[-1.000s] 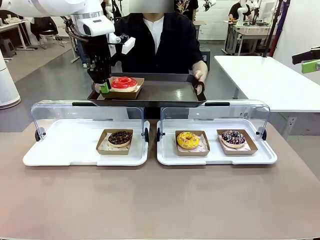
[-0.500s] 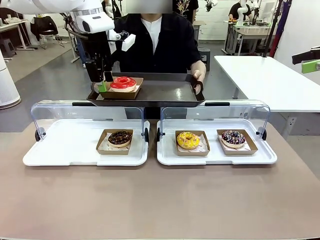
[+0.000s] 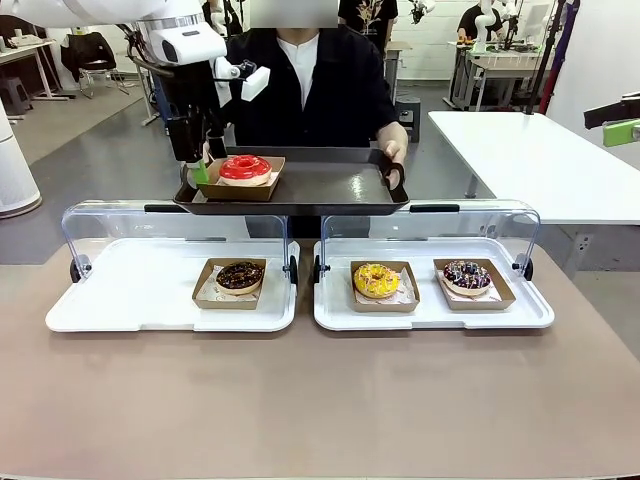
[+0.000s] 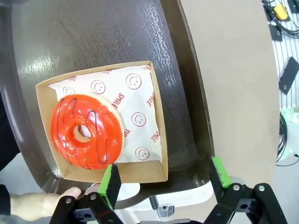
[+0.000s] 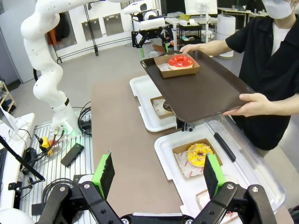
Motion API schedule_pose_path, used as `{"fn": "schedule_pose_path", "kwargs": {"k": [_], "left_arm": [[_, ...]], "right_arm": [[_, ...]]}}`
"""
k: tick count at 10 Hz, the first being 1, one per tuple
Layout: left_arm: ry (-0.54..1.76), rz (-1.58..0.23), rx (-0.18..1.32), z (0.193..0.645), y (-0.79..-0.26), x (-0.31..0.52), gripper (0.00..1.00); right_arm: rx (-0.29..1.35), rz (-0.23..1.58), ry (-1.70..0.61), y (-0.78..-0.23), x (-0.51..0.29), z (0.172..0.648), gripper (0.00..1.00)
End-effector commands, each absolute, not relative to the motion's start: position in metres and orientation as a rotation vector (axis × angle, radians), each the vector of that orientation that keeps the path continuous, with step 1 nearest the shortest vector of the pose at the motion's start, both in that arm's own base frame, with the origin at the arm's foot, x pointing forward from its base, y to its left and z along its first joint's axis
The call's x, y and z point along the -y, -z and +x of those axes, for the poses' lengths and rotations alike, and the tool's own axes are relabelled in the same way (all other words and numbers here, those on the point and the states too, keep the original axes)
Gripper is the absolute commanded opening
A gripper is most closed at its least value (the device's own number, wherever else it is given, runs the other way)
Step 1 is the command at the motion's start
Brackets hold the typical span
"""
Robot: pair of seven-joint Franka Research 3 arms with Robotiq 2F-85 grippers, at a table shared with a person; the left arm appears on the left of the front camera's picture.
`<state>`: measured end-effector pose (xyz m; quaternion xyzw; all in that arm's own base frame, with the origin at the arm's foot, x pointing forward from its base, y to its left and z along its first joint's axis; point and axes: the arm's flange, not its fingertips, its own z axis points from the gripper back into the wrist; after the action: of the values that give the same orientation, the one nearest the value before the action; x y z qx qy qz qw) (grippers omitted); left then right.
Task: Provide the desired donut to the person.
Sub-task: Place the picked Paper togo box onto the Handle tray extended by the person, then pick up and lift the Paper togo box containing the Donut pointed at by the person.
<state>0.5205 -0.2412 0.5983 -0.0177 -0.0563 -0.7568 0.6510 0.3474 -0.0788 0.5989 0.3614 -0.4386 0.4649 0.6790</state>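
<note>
Upper left of the front view: left gripper (image 3: 204, 165) spread wide, empty, beside the red donut (image 3: 245, 167) in its cardboard box (image 3: 262, 190) on the person's dark tray (image 3: 330, 182). Likely light, soft, sticky: grip the box rim. Flat, hole up, no long axis. Right gripper (image 5: 159, 176) open, empty

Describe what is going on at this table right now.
The person holds a dark tray in both hands, with a red donut in its cardboard box resting on it. The left end effector is open beside that box, gripping nothing. The right end effector is open, far from the tray. A chocolate donut, a yellow donut and a sprinkled donut sit in the white display cases.
</note>
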Motion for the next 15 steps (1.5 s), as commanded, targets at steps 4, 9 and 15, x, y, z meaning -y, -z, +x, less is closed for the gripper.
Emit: {"fn": "schedule_pose_path", "kwargs": {"k": [4, 9, 15], "left_arm": [[1.751, -0.069, 0.223, 0.439, -0.636, 0.172, 0.98], [1.695, 0.02, 0.247, 0.378, -0.627, 0.112, 0.98], [1.682, -0.014, 0.229, 0.378, -0.631, 0.11, 0.98]], "right_arm": [[1.005, 0.828, -1.047, -0.6, 0.077, 0.35, 1.0], [1.005, 0.828, -1.047, -0.6, 0.077, 0.35, 1.0], [1.005, 0.828, -1.047, -0.6, 0.077, 0.35, 1.0]]}}
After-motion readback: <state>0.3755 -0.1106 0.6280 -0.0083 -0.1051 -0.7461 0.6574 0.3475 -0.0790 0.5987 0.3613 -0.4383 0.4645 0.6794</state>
